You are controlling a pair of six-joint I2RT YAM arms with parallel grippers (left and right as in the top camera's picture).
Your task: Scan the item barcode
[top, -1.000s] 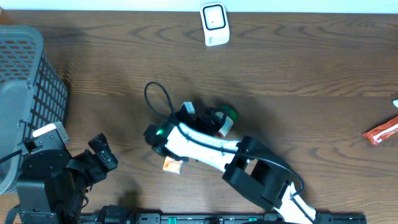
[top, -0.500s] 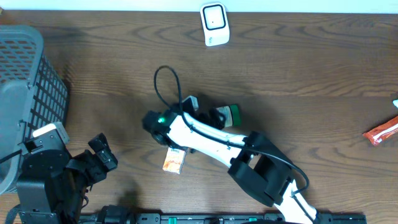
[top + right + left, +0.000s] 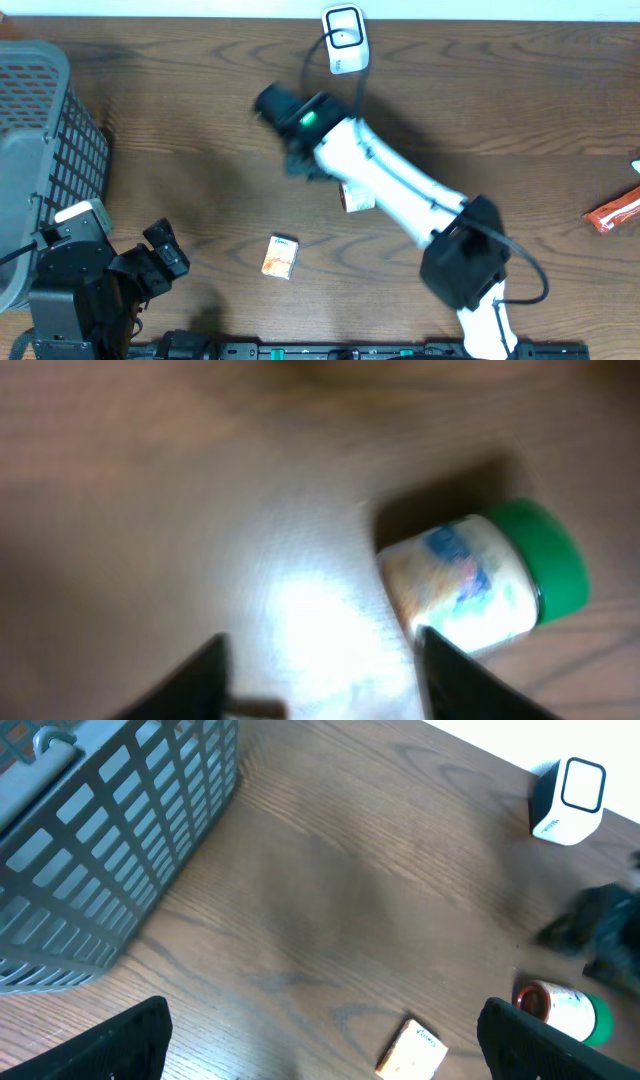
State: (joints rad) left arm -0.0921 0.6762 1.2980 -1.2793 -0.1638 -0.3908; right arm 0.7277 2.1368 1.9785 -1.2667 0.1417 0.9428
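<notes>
**Spotter:** Since a second ago your right arm (image 3: 390,180) has swung away from the middle of the dark wooden table (image 3: 500,120) and up toward 12 o'clock. The small white plastic bottle with a green cap (image 3: 356,197) sits about where it was. It lies on its side near the centre, half under your forearm in the overhead view.

**Operator:** Is the claw holding anything?

**Spotter:** No. Your right gripper (image 3: 320,665) shows its fingers partly apart with bare wood between them. The bottle is off at its 4 o'clock, not touching. Your left gripper (image 3: 325,1045) stands wide and empty down at 8 o'clock.

**Operator:** How will the bottle handle?

**Spotter:** I judge it light and stiff, but round and glossy, so it can roll or slip. Take it across the body, midway between cap and base, and leave the label uncovered. I cannot see the barcode from here.

**Operator:** And room to move?

**Spotter:** The white box-shaped barcode scanner (image 3: 345,40) stands at 12 o'clock, close to the table's far edge, so don't overshoot it. The wood between bottle and scanner is bare. The small orange cardboard box (image 3: 281,256) lies at 7 o'clock of the bottle, apart from it. The grey plastic mesh basket (image 3: 50,140) at 9 o'clock and the red foil packet (image 3: 612,212) at 3 o'clock are both well apart.
</notes>
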